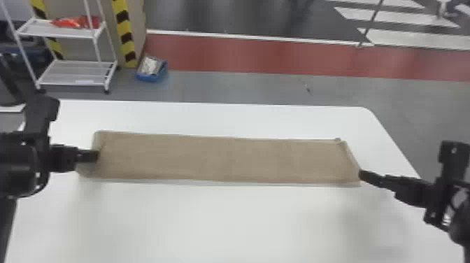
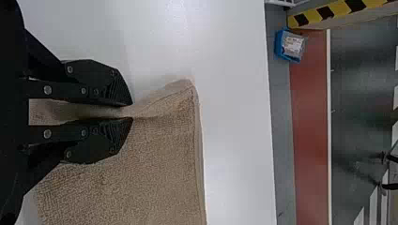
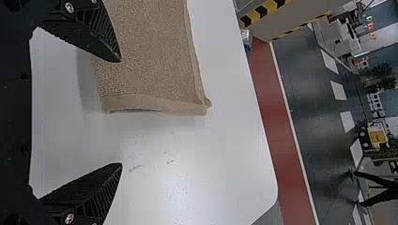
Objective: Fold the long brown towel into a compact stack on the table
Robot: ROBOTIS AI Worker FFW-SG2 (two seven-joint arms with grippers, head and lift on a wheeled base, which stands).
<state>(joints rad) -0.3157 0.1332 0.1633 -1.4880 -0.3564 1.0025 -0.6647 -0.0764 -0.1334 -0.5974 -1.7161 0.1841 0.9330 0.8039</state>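
Lengthwise, one long brown towel (image 1: 223,157) is laid across one white table (image 1: 209,220), its ends at nine and three o'clock. Of two grippers, the left gripper (image 1: 98,156) is nearly closed at nine o'clock, a ridge of towel being revealed by its wrist view as pinched between both fingers. Near three o'clock, the right gripper (image 1: 362,174) is spread wide and empty; the towel's hemmed end is detailed by its wrist view.
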